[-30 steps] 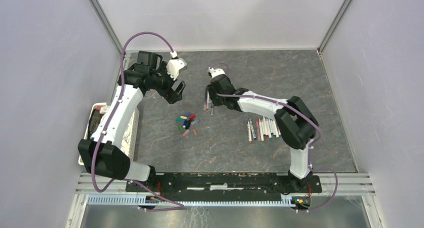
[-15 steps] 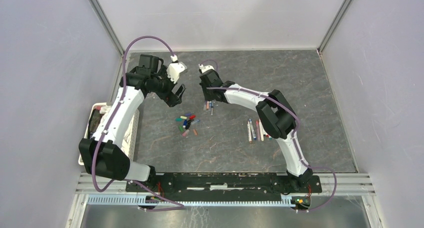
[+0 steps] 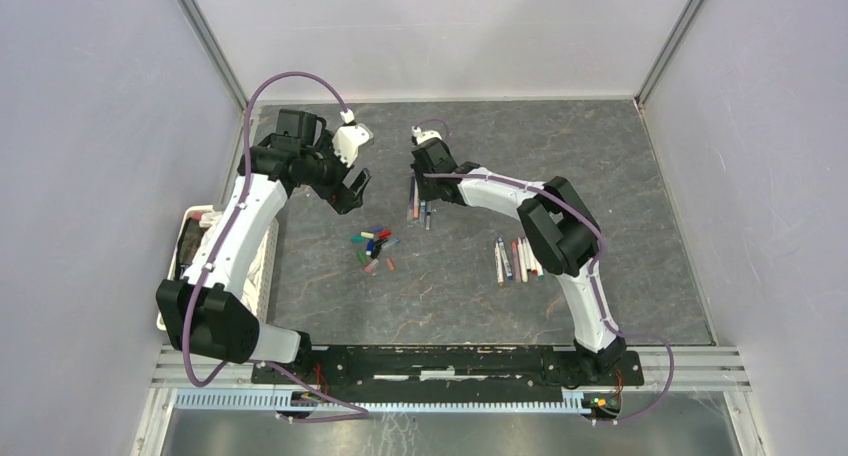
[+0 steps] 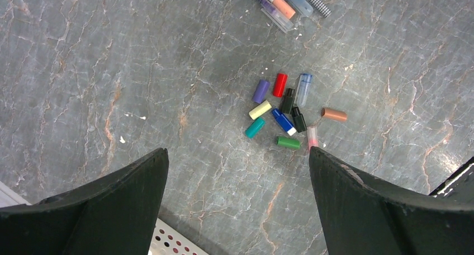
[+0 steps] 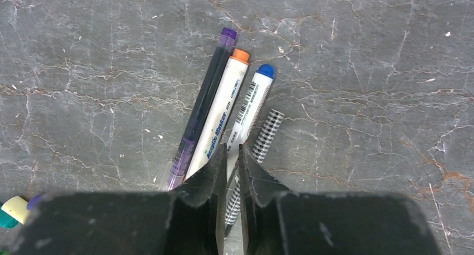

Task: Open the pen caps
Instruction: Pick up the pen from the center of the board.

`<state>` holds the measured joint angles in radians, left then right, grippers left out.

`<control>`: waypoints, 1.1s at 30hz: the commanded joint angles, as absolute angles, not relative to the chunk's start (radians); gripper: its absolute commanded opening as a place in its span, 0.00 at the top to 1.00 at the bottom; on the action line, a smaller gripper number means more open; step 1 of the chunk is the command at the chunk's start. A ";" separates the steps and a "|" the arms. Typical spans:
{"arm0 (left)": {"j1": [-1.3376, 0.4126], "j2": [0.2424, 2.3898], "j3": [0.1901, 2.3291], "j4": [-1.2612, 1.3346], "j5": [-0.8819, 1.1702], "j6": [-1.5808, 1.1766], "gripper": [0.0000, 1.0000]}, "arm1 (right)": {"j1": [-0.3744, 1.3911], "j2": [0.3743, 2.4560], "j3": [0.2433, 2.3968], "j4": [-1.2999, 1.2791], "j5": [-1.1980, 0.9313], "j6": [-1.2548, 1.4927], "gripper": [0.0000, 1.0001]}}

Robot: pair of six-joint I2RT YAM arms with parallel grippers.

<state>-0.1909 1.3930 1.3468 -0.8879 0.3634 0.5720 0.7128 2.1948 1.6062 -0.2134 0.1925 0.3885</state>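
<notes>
Left claw (image 4: pixel 237 151): fingers spread wide, nothing between them. It hangs above the surface (image 4: pixel 112 70), clear of everything.

Caps (image 4: pixel 282 114): loose cluster lying flat on the surface, all off the pens. In the left wrist view they lie beyond the left claw and toward its right finger (image 4: pixel 380 210). The pink cap (image 4: pixel 312 137) lies just off that finger's tip in the picture; whether it touches cannot be told. Colours seen: purple, red, clear-blue, yellow, teal, blue, green, two black, brown, pink.

Right claw (image 5: pixel 232 149): fingers nearly together, with only a narrow slit between them. It is low over a fan of four pens (image 5: pixel 223 109) lying side by side on the surface.
- purple pen (image 5: pixel 207 93), leftmost
- orange-ended pen (image 5: pixel 221 107)
- blue-ended pen (image 5: pixel 251 101), barcode on the barrel; its near end runs straight under the slit
- black-and-white striped pen (image 5: pixel 265 132), rightmost

The blue-ended pen is not pinched; it merely passes under the fingertips.

Top view: the caps lie nearer the bases than both claws, roughly between them. A second row of pens (image 3: pixel 520 259) lies well apart to the right, beside the right arm. A white basket (image 3: pixel 265 266) stands at the left edge of the surface.
</notes>
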 commanded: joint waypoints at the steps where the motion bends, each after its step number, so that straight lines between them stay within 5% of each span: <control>1: -0.184 1.376 1.344 -0.874 0.364 0.560 0.00 | 0.708 2.172 1.595 -0.229 0.183 0.404 0.82; 6: -0.184 1.370 1.344 -0.874 0.364 0.564 0.00 | 0.709 2.199 1.626 -0.273 0.198 0.409 0.69; 14: -0.184 1.380 1.347 -0.876 0.383 0.559 0.00 | 0.711 2.227 1.635 -0.297 0.215 0.428 0.69; 33: -0.184 1.372 1.337 -0.870 0.430 0.536 0.00 | 0.720 2.160 1.644 -0.243 0.185 0.510 1.00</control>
